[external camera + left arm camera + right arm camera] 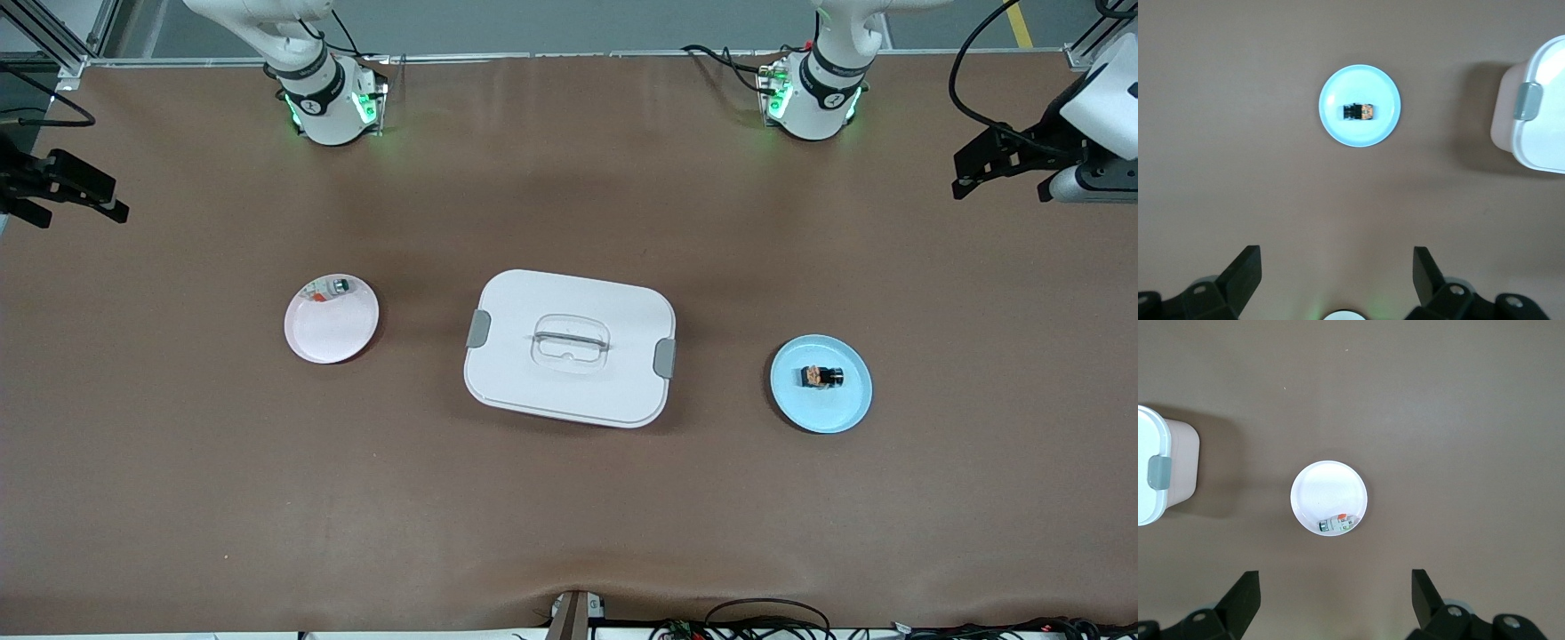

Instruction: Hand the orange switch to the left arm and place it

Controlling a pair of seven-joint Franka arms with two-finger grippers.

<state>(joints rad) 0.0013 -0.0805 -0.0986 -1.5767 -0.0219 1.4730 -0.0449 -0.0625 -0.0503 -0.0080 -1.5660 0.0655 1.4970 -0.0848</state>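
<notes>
The orange switch, a tiny black block with orange markings, lies on a blue plate toward the left arm's end of the table. It also shows in the left wrist view on that plate. The white box with grey latches stands closed in the middle of the table. My left gripper is open and empty, high over the table at the left arm's end. My right gripper is open and empty, high over the right arm's end.
A pink plate lies toward the right arm's end and holds a small green-and-silver part with red bits; the part also shows in the right wrist view. The box's corner shows in both wrist views.
</notes>
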